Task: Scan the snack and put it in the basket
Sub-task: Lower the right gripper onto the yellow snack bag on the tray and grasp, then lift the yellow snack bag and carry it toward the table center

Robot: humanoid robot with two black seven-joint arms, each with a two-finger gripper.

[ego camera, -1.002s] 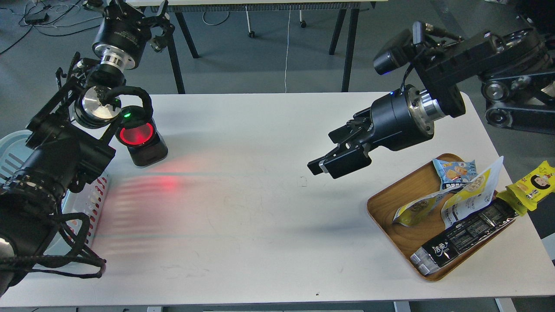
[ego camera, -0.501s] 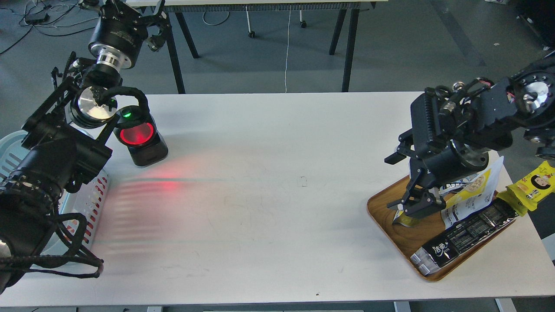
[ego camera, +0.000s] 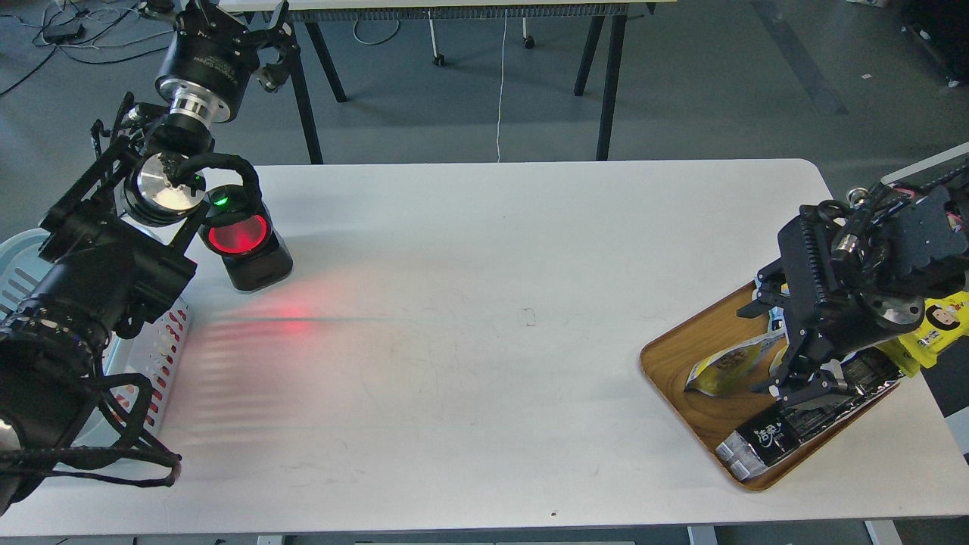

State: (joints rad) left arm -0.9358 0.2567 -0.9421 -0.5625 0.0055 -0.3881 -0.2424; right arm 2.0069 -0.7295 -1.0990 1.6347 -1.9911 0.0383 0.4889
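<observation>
One white-grey and yellow snack pouch (ego camera: 725,368) lies on its side in the wooden tray (ego camera: 677,356) at the right of the table. The second pouch like it is hidden under my right arm. My right gripper (ego camera: 804,382) points down into the tray just right of the visible pouch, its fingers apart with nothing held between them. The pale blue basket (ego camera: 19,261) stands at the table's left edge, mostly hidden behind my left arm. My left gripper (ego camera: 236,17) is raised at the far left, open and empty.
A black scanner (ego camera: 246,246) with a glowing red window stands at the back left and casts red light on the table. A long black packet (ego camera: 787,428) lies at the tray's front. A yellow packet (ego camera: 937,324) lies beside the tray at the right.
My right arm has swung from over the middle of the table to the right and down into the tray, now covering the second pouch and the small blue packet. The left arm has barely moved.
</observation>
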